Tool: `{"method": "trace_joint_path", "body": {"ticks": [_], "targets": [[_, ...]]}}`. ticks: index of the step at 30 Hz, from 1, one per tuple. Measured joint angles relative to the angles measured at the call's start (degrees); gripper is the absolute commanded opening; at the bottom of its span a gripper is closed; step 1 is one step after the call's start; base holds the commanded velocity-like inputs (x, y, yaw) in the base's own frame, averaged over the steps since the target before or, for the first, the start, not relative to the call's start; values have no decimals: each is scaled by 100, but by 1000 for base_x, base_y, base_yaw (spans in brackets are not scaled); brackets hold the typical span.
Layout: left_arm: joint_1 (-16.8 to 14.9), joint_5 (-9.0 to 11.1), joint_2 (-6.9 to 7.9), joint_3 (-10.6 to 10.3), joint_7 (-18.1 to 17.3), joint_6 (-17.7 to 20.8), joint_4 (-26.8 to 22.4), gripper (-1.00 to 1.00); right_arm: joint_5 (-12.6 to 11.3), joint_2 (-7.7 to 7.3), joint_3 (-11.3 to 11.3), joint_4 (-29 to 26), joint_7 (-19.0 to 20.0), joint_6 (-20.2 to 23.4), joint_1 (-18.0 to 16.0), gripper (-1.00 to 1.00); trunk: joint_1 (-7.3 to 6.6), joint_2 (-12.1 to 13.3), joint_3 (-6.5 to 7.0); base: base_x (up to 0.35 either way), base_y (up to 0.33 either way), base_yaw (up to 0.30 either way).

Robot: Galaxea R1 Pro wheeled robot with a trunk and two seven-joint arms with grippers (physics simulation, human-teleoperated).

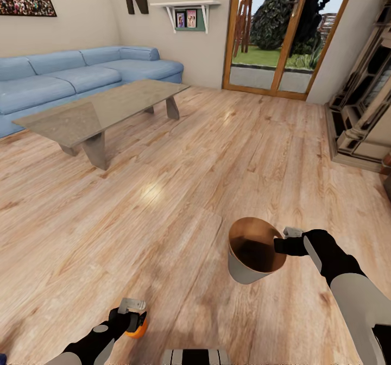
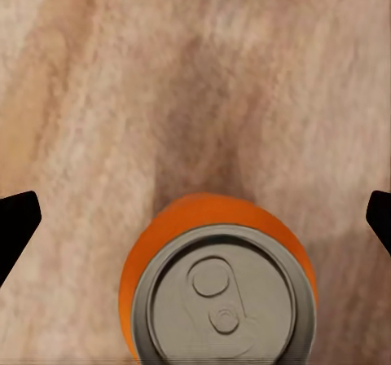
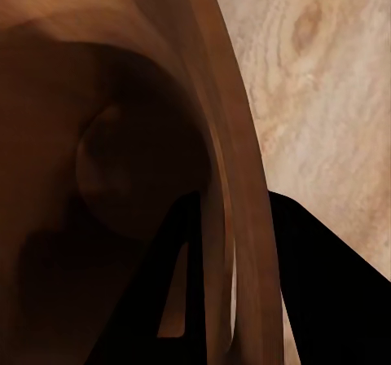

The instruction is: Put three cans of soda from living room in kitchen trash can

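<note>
The bright orange soda can (image 2: pixel 216 283) stands upright on the wood floor, its silver top facing the left wrist camera. My left gripper (image 1: pixel 133 315) hangs just over this orange can (image 1: pixel 138 329), open, with its dark fingertips (image 2: pixel 18 218) spread wide and apart from the can's sides. My right gripper (image 1: pixel 283 244) is shut on the rim of the tapered trash can (image 1: pixel 252 256), which is lifted off the floor and tilted. One finger (image 3: pixel 175 288) is inside the copper-brown wall and the other finger (image 3: pixel 314 300) outside. A dim rounded shape (image 3: pixel 122 169) lies deep in the bin; I cannot tell what it is.
A glass coffee table (image 1: pixel 103 109) stands at the left in front of the light-blue corner sofa (image 1: pixel 65 77). Glass garden doors (image 1: pixel 277 33) are straight ahead, and a pale shelving unit (image 1: pixel 361 120) lines the right wall. Wood floor (image 1: pixel 206 153) stretches between them.
</note>
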Motion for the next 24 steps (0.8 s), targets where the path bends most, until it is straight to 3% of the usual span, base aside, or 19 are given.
{"method": "trace_joint_path", "body": {"ticks": [14, 24], "targets": [[0, -3, -2, 0, -1, 7, 1, 100, 0, -4, -2, 0, 1, 0, 0, -100, 36, -19, -310, 0, 0, 0], [0, 5, -1, 1, -4, 10, -7, 100, 2, -1, -1, -1, -2, -2, -1, -100, 36, -19, -311, 0, 0, 0]]}}
